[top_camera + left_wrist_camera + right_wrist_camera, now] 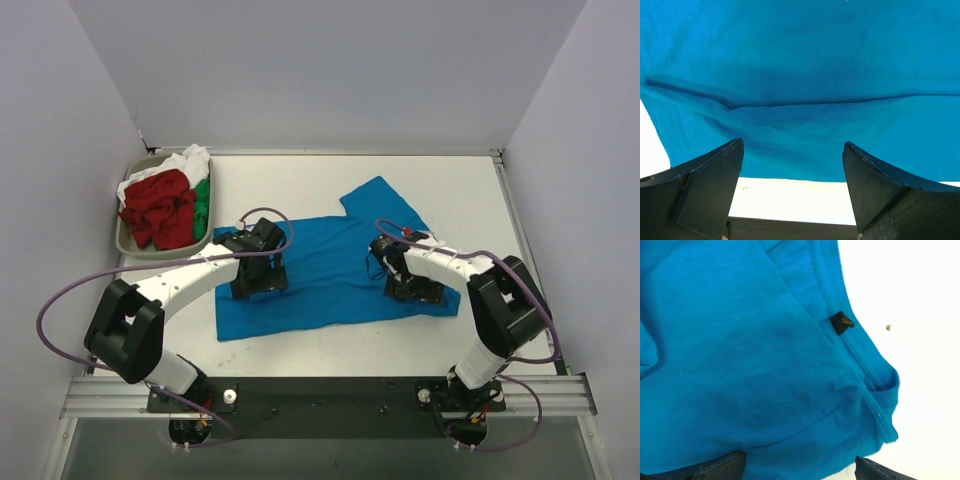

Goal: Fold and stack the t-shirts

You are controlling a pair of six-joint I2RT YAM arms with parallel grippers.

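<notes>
White tabletop (pixel 350 175) fills your overhead view. Largest upon it is the blue t-shirt (pixel 330 270), spread roughly flat across the middle with one sleeve pointing toward the far side and a long crease showing in your left wrist view. Your left arm (pixel 185 280) reaches in over the shirt's left part, and your right arm (pixel 450 265) over its right edge. At the far left corner sits a grey oval tray (pixel 122 240), right beside the blue shirt's body; it holds a crumpled heap of a red t-shirt (pixel 160 205), a white t-shirt (pixel 185 160) behind it and a green t-shirt (pixel 203 200) at its right side. Your left gripper (pixel 792 145) hangs just above the near hem, fingers spread wide and grasping nothing. Your right gripper (pixel 797 457) is likewise released, its two tips apart over the blue cloth. A small black tag (pixel 841 322) sits on a hem seam, and a tiny speck (pixel 888 327) lies on the bare table beside it.
</notes>
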